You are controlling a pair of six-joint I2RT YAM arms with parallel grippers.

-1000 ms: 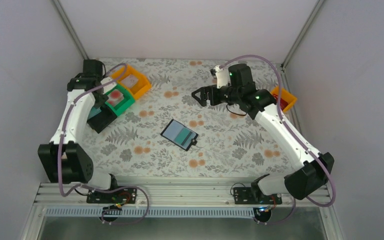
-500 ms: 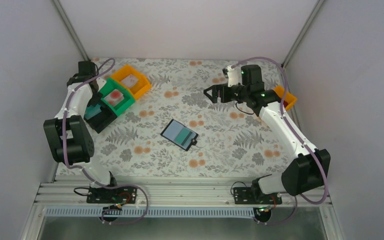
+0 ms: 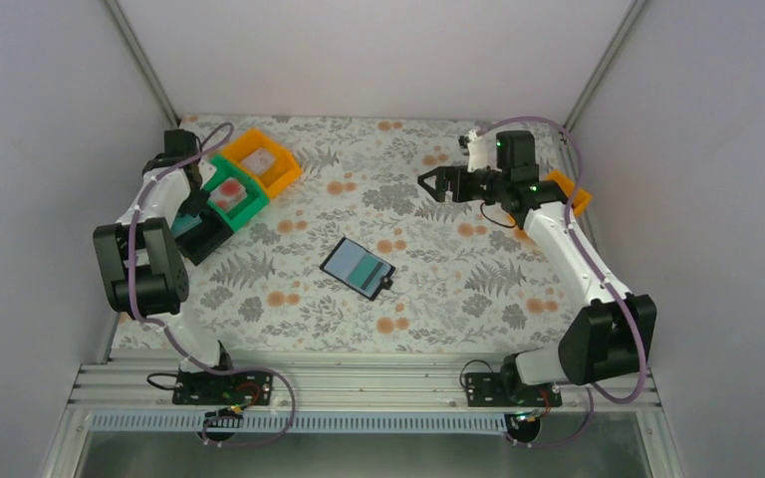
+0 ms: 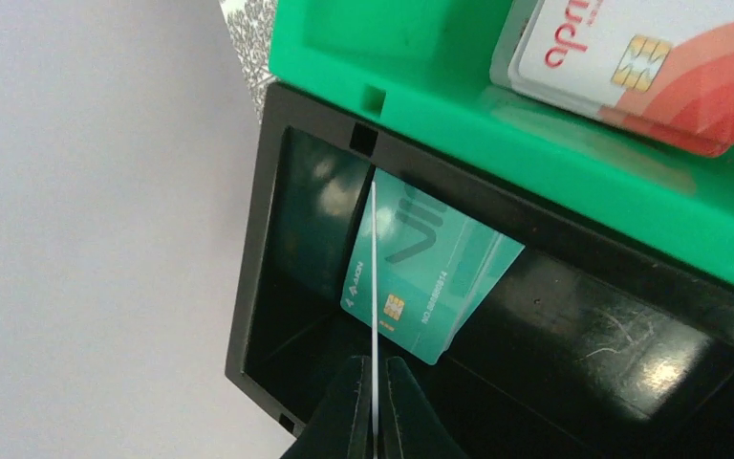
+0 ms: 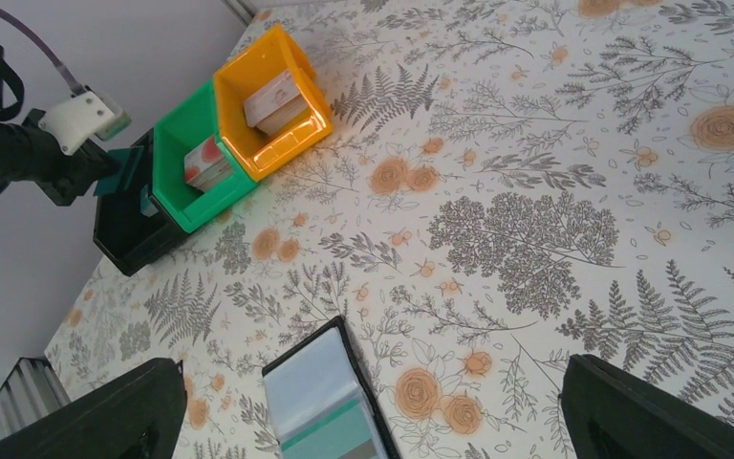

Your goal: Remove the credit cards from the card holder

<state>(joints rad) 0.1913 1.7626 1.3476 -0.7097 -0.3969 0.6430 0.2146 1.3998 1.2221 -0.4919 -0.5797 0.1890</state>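
Observation:
The card holder (image 3: 359, 267) lies open on the floral table, a teal strip showing in its grey-blue inside; the right wrist view has it at the bottom (image 5: 330, 402). My left gripper (image 4: 374, 361) is shut on a thin card (image 4: 373, 268) seen edge-on, held over the black bin (image 4: 268, 249). A teal credit card (image 4: 430, 277) leans inside that bin. A red-and-white card (image 4: 650, 57) lies in the green bin (image 4: 420, 67). My right gripper (image 3: 428, 184) hangs open and holds nothing, high over the table behind the card holder.
Black bin (image 3: 199, 237), green bin (image 3: 234, 197) and orange bin (image 3: 262, 161) stand in a row at the back left, against the left wall. Another orange bin (image 3: 570, 194) sits at the back right, partly behind the right arm.
The left arm's gripper has come down toward the black bin. The right gripper has drawn back and to the right, away from the card holder.

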